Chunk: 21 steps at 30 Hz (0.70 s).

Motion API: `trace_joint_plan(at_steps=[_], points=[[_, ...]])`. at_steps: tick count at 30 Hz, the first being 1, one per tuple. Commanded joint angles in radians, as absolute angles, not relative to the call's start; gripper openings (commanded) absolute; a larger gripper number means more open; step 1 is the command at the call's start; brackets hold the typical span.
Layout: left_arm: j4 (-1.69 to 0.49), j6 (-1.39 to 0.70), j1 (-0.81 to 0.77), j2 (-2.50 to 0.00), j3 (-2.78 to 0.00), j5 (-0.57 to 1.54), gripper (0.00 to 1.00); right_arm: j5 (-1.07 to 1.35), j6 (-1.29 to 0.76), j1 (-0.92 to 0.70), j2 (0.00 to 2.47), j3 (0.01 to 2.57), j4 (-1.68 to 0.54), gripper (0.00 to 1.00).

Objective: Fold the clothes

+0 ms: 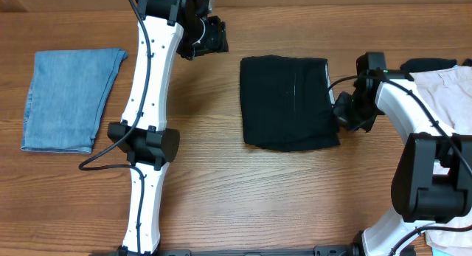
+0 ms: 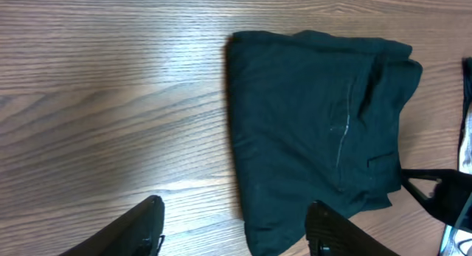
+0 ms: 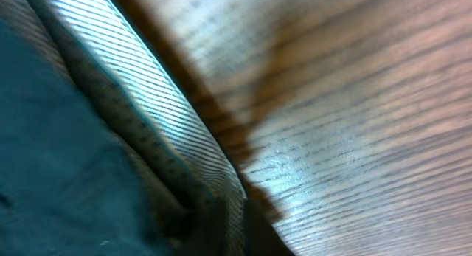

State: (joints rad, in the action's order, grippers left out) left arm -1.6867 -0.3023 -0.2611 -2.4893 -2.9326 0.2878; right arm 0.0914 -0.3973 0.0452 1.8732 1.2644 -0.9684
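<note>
**Well, black garment's folded up mid-table and the right arm is right on its edge**

So the black garment (image 1: 287, 101) is lying flat as a rough rectangle, a bit right of the middle of the table (image 1: 221, 189). The layers are stacked and the right side looks a little lumpy. It seems limp, light and matte, so my guess is it'll sag and the layers will slide apart if you lift just the top one. I'd pinch through the whole stack at a corner or along a folded edge, not in the middle.

The right gripper (image 1: 345, 112) is down at the garment's right edge, touching it or as good as. Its own camera is jammed up against cloth weave and wood, so I can't tell if it's clamped or not.

The left gripper (image 1: 210, 36) hovers off the far-left corner, clear of the cloth, fingers (image 2: 147, 223) spread wide with nothing between them.

Further out, the light-blue denim piece (image 1: 70, 101) lies folded way over on the left. The beige piece (image 1: 442, 90) is bunched at the right edge.
</note>
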Motion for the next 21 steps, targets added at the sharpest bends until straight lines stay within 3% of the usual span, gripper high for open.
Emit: trace_joint_plan(at_steps=[1, 7, 12, 17, 21], points=[[-1.69, -0.276, -0.287, -2.465, -2.931, 0.279, 0.75, 0.1, -0.46, 0.044, 1.874, 1.212, -0.966, 0.04], [-1.69, -0.278, -0.29, -2.336, -2.873, 0.162, 0.82, 0.166, -0.573, -0.105, 1.874, 1.188, -0.938, 0.04], [-1.69, -0.342, -0.29, -2.126, -2.572, 0.02, 0.87, 0.247, -0.656, -0.269, 1.874, 1.188, -0.868, 0.04], [-1.69, -0.387, -0.273, -2.033, -2.317, -0.066, 0.93, 0.389, -0.83, -0.405, 1.874, 1.188, -0.665, 0.04], [-1.69, -0.386, -0.267, -2.033, -2.172, -0.067, 0.95, 0.489, -0.973, -0.519, 1.874, 1.188, -0.35, 0.08]])
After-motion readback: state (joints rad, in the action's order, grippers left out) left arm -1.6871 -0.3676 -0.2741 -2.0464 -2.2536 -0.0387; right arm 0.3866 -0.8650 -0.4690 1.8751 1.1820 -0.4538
